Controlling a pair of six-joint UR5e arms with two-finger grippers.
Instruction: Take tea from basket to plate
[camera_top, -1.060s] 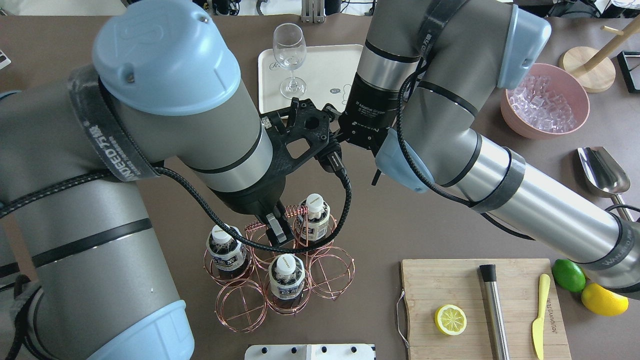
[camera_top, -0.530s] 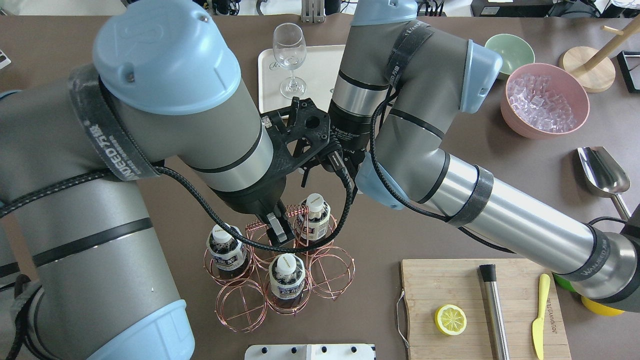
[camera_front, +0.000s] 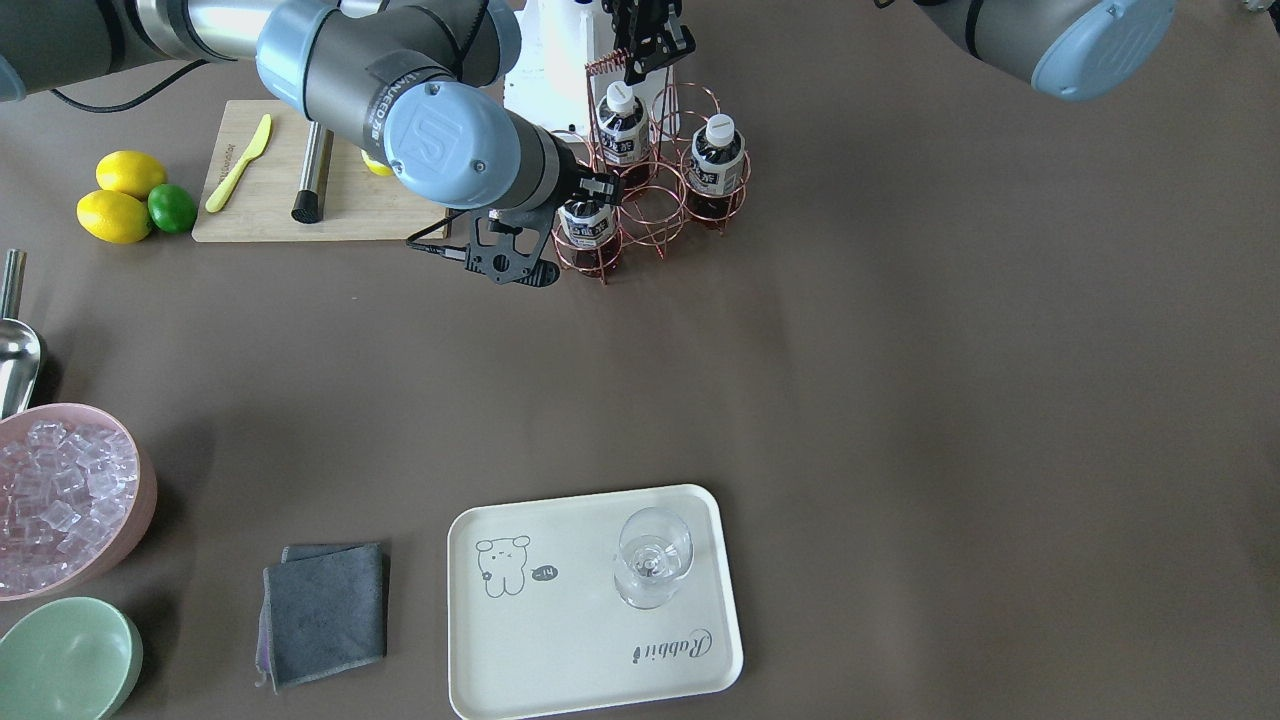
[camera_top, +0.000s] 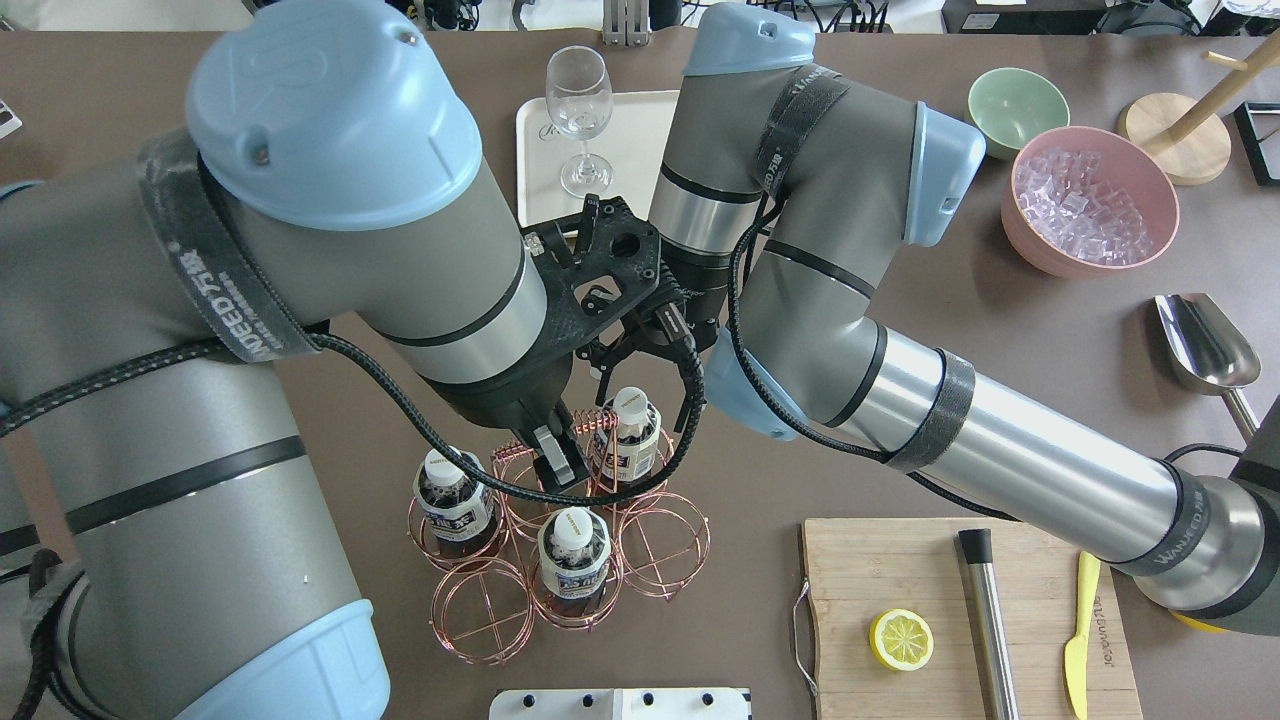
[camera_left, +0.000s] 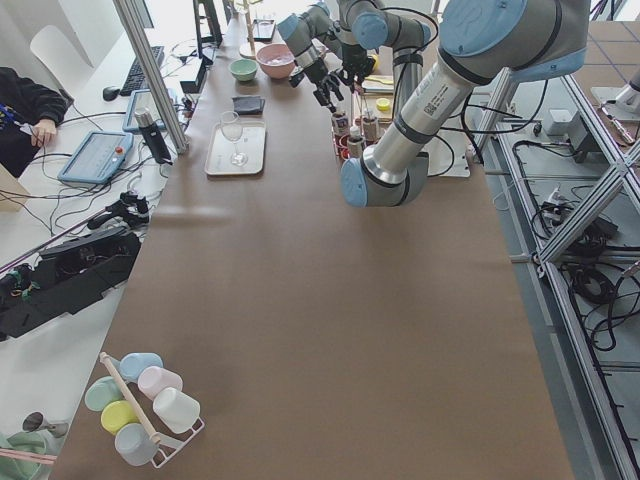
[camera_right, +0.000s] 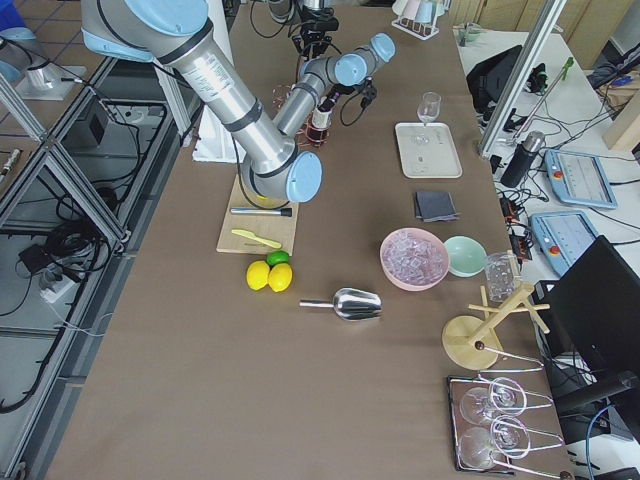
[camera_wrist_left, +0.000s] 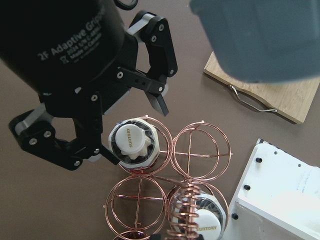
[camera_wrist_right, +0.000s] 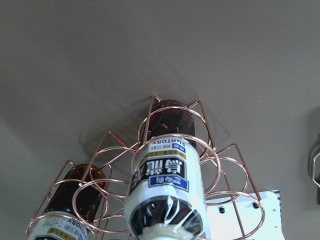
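The copper wire basket (camera_top: 660, 545) holds three tea bottles. My right gripper (camera_wrist_left: 134, 131) is open, its fingers either side of the white cap of the bottle farthest from me (camera_top: 627, 428), without gripping it. In the front view my right arm covers the top of that bottle (camera_front: 590, 218). My left gripper (camera_top: 558, 460) is shut on the basket's coiled handle (camera_front: 603, 65). The other two bottles (camera_top: 455, 500) (camera_top: 572, 545) stand in their rings. The cream plate (camera_front: 590, 650) with the bear drawing lies at the far side and carries a wine glass (camera_front: 652, 560).
A wooden cutting board (camera_top: 900, 570) with a lemon half, a muddler and a yellow knife lies right of the basket. A pink ice bowl (camera_top: 1090, 200), a green bowl (camera_top: 1015, 105) and a metal scoop (camera_top: 1205, 345) are far right. A grey cloth (camera_front: 325, 610) lies beside the plate.
My right arm has moved a little way toward the basket, and its open gripper has come over the far bottle's cap. My left arm has not moved.
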